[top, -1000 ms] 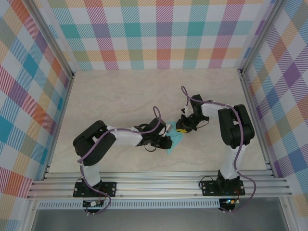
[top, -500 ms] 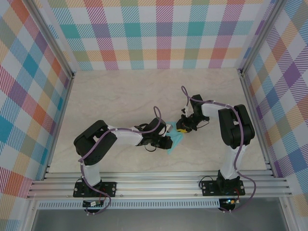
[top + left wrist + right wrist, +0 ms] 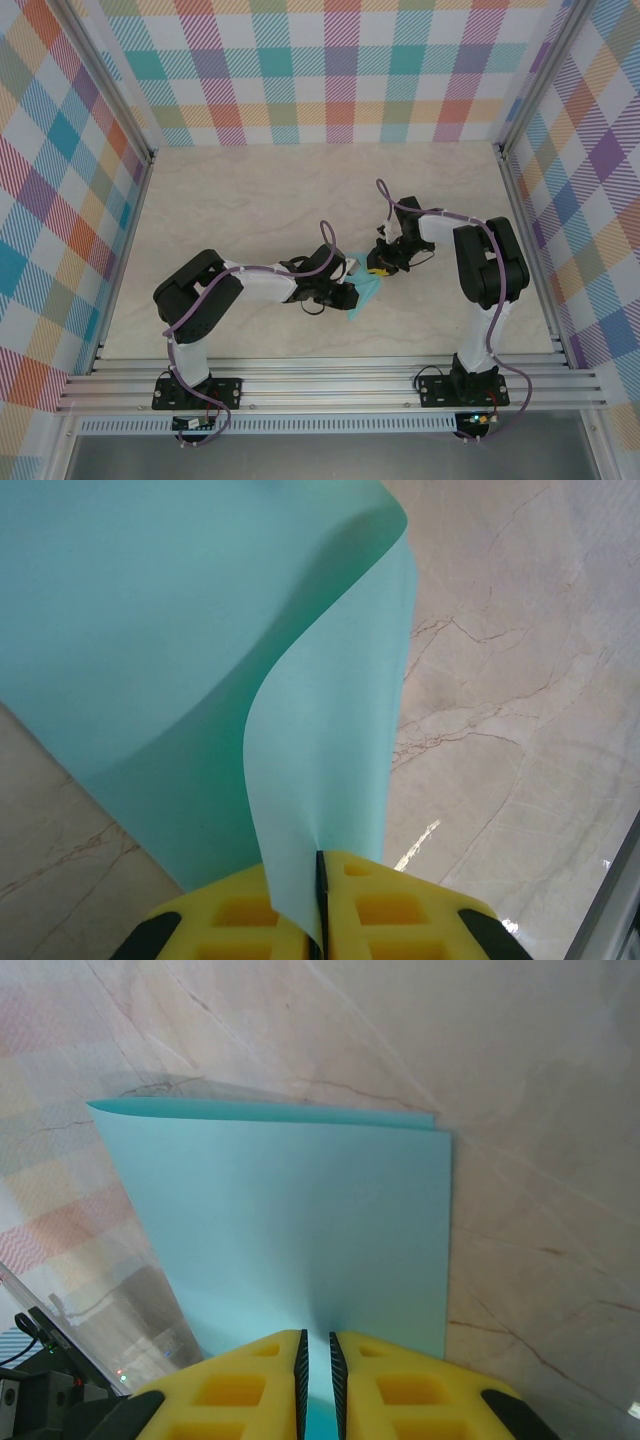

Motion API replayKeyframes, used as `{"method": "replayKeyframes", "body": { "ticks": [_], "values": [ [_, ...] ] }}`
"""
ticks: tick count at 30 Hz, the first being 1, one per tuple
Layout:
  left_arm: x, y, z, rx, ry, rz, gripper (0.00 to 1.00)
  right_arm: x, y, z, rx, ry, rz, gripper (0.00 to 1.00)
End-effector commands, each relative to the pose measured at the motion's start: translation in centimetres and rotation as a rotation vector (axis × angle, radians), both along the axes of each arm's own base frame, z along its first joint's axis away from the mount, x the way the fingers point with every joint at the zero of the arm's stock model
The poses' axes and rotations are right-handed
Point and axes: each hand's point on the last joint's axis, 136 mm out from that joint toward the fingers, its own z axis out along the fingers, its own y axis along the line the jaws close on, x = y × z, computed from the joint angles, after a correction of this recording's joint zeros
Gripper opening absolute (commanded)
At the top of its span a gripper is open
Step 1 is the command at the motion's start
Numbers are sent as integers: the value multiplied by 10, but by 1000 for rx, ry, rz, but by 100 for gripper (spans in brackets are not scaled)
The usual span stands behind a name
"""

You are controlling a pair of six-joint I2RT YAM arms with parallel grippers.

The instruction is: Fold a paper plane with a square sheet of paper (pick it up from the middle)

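Grippers from both arms meet over the marble table [image 3: 250, 200], with the square sheet of paper [image 3: 365, 292] between them. If either arm pulls or twists out of step, the thin sheet, which bows into a curl, could tear, slip free or take a crooked crease. At one edge the left gripper [image 3: 320, 905] is pinched tight on the paper. Opposite it, the right gripper [image 3: 318, 1360] rests on the doubled sheet, jaws nearly together.

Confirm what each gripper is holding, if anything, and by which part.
Only the left gripper holds the light-blue sheet of paper. The left gripper pinches the edge of a curled-up flap. The right gripper holds nothing; its parted fingers rest on the paper.
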Motion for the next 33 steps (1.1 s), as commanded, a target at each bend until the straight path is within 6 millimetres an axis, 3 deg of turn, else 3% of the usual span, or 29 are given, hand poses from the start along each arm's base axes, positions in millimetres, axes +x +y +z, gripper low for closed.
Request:
{"method": "replayKeyframes", "body": {
  "ticks": [1, 11, 14, 23, 33],
  "values": [
    [6, 4, -11, 44, -3, -3, 11, -11, -6, -6, -47, 42, 2, 18],
    [1, 4, -16, 47, 7, -35, 11, -5, -12, 41, -48, -102, -52, 22],
    [1, 3, -13, 42, 3, -42, 11, -14, -13, 42, -38, -98, -72, 19],
    [-1, 0, -12, 34, 13, -64, 12, -39, 15, 40, 120, -22, -45, 16],
    [0, -2, -11, 29, 15, -65, 12, -47, 7, 9, 45, 34, -46, 16]
  ]
}}
